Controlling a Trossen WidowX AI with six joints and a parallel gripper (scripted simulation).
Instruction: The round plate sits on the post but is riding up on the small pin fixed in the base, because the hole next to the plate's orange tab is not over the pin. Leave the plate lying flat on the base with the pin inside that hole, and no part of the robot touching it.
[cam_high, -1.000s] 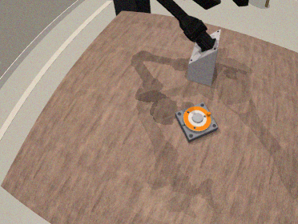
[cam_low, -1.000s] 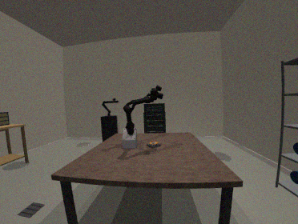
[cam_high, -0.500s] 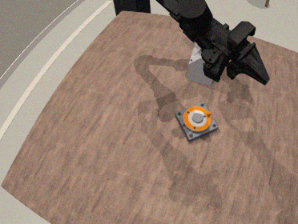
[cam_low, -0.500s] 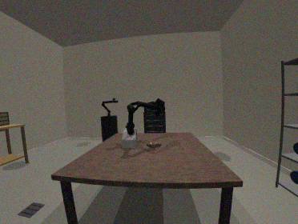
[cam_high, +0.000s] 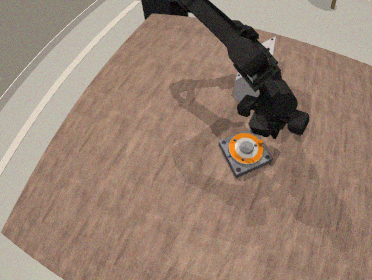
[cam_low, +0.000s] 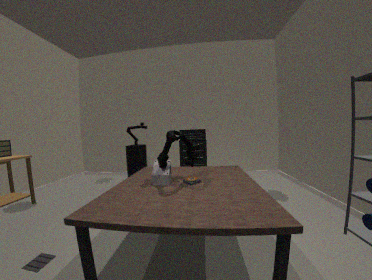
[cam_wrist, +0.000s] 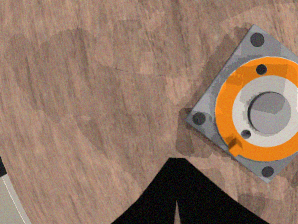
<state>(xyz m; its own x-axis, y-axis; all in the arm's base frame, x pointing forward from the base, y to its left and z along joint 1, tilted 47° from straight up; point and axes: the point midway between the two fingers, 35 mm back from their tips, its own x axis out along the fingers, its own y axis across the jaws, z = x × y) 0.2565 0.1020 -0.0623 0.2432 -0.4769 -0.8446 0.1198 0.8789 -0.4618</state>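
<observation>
Gripper (cam_high: 274, 134) (cam_wrist: 176, 165) with jaws clenched on nothing, near square grey base (cam_high: 238, 170) (cam_wrist: 199, 104) on wooden table (cam_high: 125, 165) (cam_low: 185, 210) (cam_wrist: 75, 85), orange-rimmed round plate (cam_high: 234, 157) (cam_wrist: 224, 107) around central post (cam_high: 246, 147) (cam_wrist: 270, 113), orange tab (cam_high: 260, 143) (cam_wrist: 235, 147) at its edge

The robot arm (cam_high: 239, 42) (cam_low: 168, 146) is matte black almost all over, built from long, straight, chunky links with thick, blocky joints between them. Toward its end the body bunches into a bulky, angular wrist (cam_high: 278, 97), with rounded dark lumps at its sides. The gripper (cam_high: 274, 134) (cam_wrist: 176, 165) has plain, deep black fingers, broad and wedge-like, narrowing to a blunt tip with smooth, slanting edges. The arm's mount (cam_high: 244, 91) (cam_low: 161, 179) is pale gray with a whitish upper part, marked by small dark dots.
</observation>
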